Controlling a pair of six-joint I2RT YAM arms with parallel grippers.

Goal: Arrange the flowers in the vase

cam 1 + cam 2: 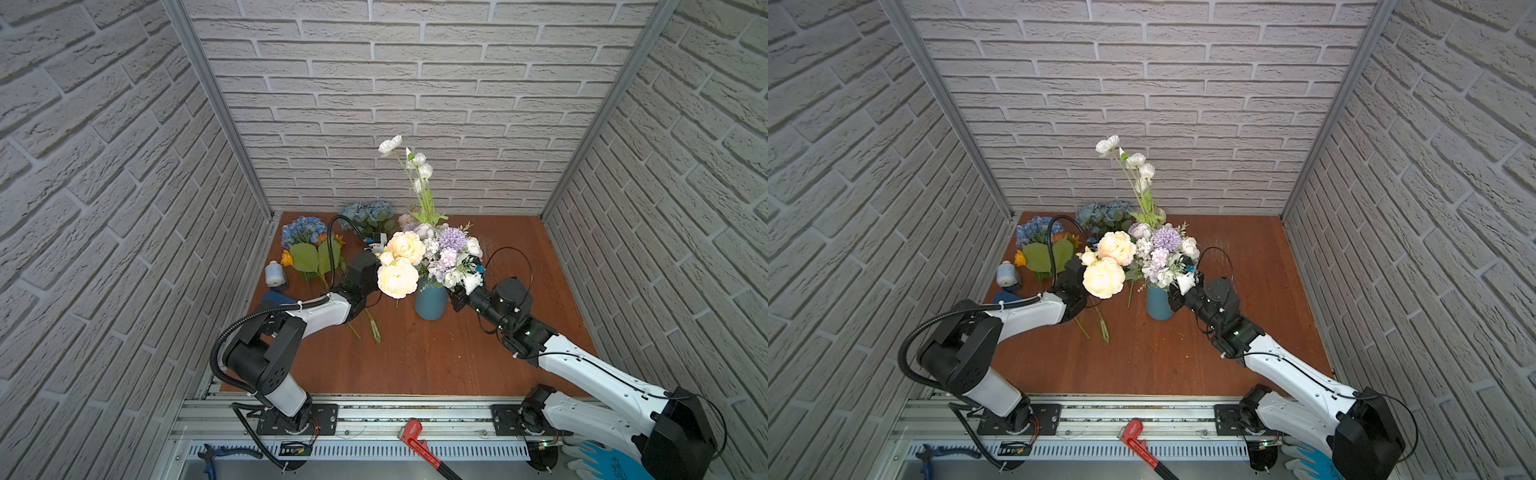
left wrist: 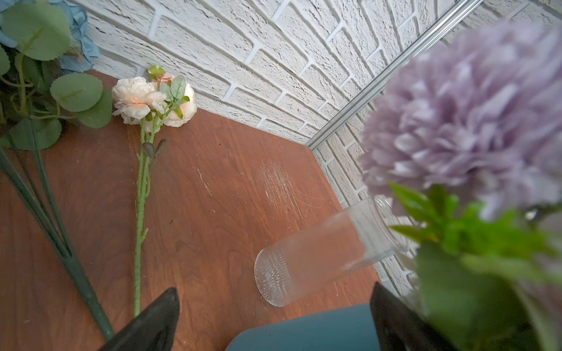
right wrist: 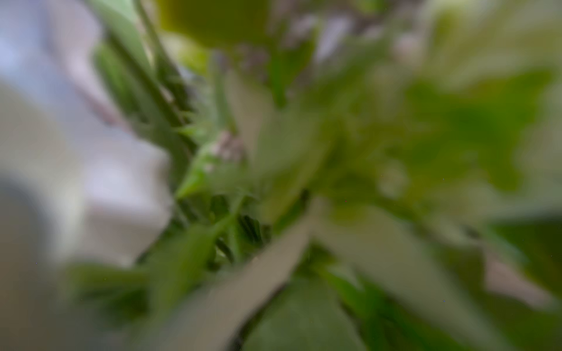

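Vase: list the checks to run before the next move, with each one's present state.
1. Blue vase upright: ok.
2. Left gripper open: ok.
3. Right gripper open or shut: cannot tell, hidden by the lilac-white cluster.
4. Right wrist view usable: not ok, all blur.
5. Every flower in the vase: not ok; peach rose stem and blue hydrangea lie on the table.

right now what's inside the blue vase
A lilac-white flower bunch rises from the blue vase, with tall white buds above. The blooms cover its mouth, so the stems inside cannot be seen.
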